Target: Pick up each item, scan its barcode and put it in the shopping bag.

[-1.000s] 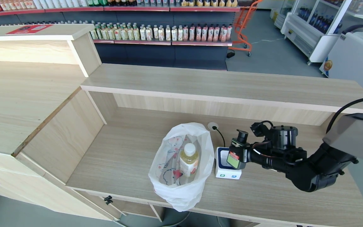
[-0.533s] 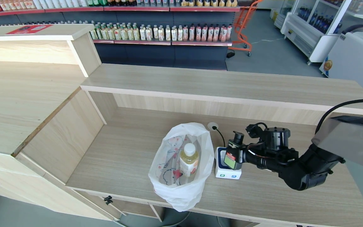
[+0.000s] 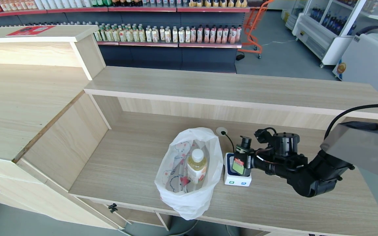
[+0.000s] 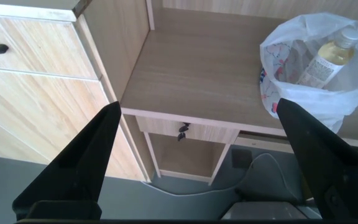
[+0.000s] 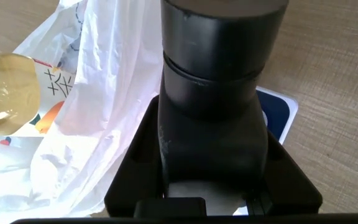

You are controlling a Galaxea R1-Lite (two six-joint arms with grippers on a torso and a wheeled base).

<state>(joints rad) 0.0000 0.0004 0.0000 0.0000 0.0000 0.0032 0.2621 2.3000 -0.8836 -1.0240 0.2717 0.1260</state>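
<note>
We are seeing the right end effector (image 3: pixel 246 158) coming in from the right and closing on a dark bottle (image 3: pixel 238 165), which it is gripping by the sides. The bottle's long axis is standing nearly upright. Its black cap is pointing up and a little to the far side, and its base is pointing down at the scanner (image 3: pixel 236 180). The bottle is hanging just above the scanner's blue face, and we cannot tell whether the two are touching. The scanner is sitting on the tabletop (image 3: pixel 126 164), just right of the shopping bag (image 3: pixel 182 196). A pale yellow drink bottle (image 3: pixel 196 167) is standing upright inside the bag, cap up.

Against the earlier frames, the right arm is now a little more to the left, so the dark bottle is now over the scanner instead of over its right edge. The bag and the yellow bottle are lying as before.

The dark bottle is carrying a green label with a red patch, and the print on it is too small for reading. The bag is showing a red and grey drawing.

The left end effector (image 4: pixel 197 106) is hanging near the tabletop's front left edge with its fingers spread wide, and it is holding nothing.
</note>
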